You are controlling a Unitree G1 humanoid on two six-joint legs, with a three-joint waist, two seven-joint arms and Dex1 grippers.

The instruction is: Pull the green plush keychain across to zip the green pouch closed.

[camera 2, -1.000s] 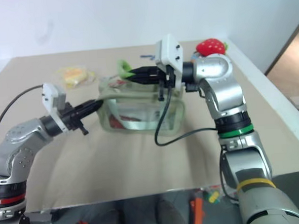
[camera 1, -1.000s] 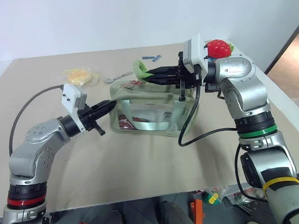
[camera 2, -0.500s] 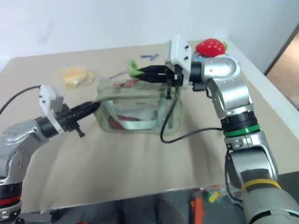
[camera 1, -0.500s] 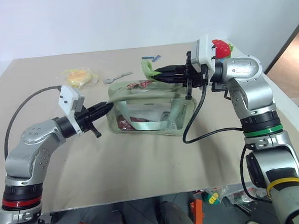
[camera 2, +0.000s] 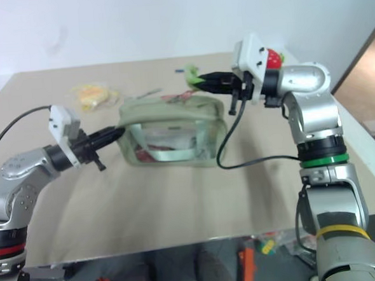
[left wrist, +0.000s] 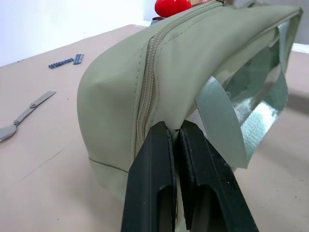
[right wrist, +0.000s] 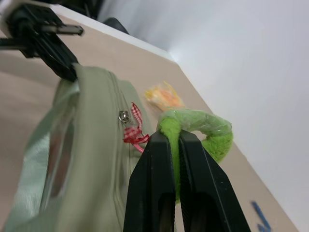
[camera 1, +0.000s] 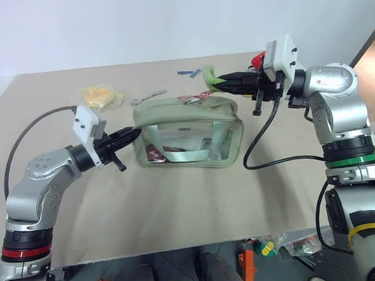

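Silver jointed arms, black two-finger left gripper [camera 1: 131, 135] and right gripper [camera 1: 225, 82], white wrist camera blocks, black cables, red, green, yellow bands.

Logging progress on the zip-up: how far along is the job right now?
A little over halfway. The green pouch shows its top zipper closed along part of its length in the left wrist view. In hand: the left gripper pinches the pouch's end, and the right gripper is shut on the green plush keychain, held short of the pouch's far end. Left: pulling the keychain on to the right until the zipper reaches its stop.
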